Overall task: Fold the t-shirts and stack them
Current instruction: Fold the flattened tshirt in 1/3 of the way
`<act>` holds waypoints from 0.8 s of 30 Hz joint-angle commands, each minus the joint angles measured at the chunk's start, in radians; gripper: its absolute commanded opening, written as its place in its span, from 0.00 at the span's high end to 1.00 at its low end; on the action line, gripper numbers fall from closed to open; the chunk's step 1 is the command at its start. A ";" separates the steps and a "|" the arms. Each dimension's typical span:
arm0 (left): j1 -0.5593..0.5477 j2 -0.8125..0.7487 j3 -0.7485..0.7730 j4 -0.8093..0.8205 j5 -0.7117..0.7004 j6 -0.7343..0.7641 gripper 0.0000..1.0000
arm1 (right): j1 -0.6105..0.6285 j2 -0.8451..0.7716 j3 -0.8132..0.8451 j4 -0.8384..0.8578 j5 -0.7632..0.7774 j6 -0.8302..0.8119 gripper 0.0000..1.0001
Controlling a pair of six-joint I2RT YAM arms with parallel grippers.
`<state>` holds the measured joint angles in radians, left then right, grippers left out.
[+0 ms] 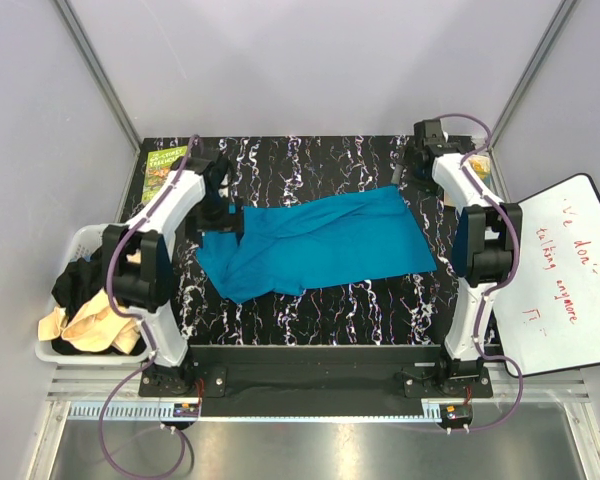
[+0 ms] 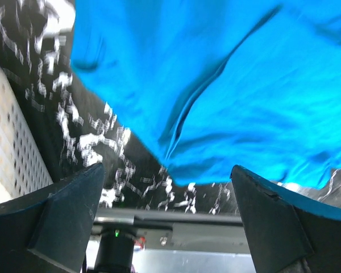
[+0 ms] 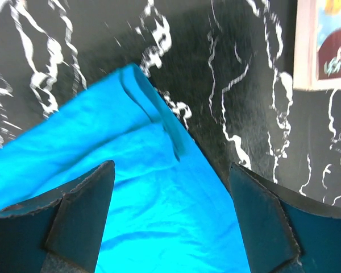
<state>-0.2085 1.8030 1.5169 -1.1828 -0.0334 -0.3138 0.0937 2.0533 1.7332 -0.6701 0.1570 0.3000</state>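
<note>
A teal blue t-shirt [image 1: 320,245] lies loosely bunched across the middle of the black marbled table. My left gripper [image 1: 223,212] is open and empty at the shirt's left end; the left wrist view shows the shirt [image 2: 216,85] beyond its gripper [image 2: 167,227]. My right gripper [image 1: 420,165] is open and empty by the shirt's far right corner; in the right wrist view that gripper [image 3: 170,227] hovers over the shirt [image 3: 131,170]. A black t-shirt [image 1: 75,285] and a cream-beige t-shirt [image 1: 95,325] lie crumpled in the basket.
A white slatted basket [image 1: 80,240] stands at the table's left edge and shows in the left wrist view [image 2: 11,153]. A green book [image 1: 163,170] lies at the far left corner, another book [image 3: 324,45] at the far right. A whiteboard [image 1: 570,270] lies to the right.
</note>
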 commanded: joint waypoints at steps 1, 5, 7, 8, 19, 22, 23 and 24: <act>-0.020 0.114 0.095 0.078 0.027 0.038 0.01 | 0.001 -0.018 0.071 0.000 0.007 0.002 0.12; -0.028 0.234 0.186 0.104 0.027 0.048 0.42 | 0.000 0.010 0.100 -0.006 -0.033 0.017 0.12; -0.028 0.275 0.253 0.098 0.015 0.039 1.00 | 0.001 0.016 0.106 -0.008 -0.045 0.025 0.12; -0.028 0.306 0.271 0.097 0.010 0.038 1.00 | 0.001 0.015 0.104 -0.009 -0.056 0.025 0.13; -0.034 0.423 0.352 0.120 0.067 0.032 1.00 | 0.001 -0.007 0.055 -0.016 -0.056 0.005 0.13; -0.040 0.429 0.336 0.149 0.085 0.030 1.00 | 0.000 -0.004 0.049 -0.016 -0.060 0.004 0.13; -0.042 0.433 0.342 0.150 0.098 0.030 1.00 | 0.000 0.001 0.051 -0.016 -0.062 0.005 0.13; -0.043 0.440 0.345 0.153 0.104 0.031 1.00 | 0.001 0.001 0.052 -0.017 -0.063 0.004 0.13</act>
<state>-0.2398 2.2299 1.8507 -1.0737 0.0128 -0.2852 0.0937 2.0624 1.7836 -0.6807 0.1104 0.3107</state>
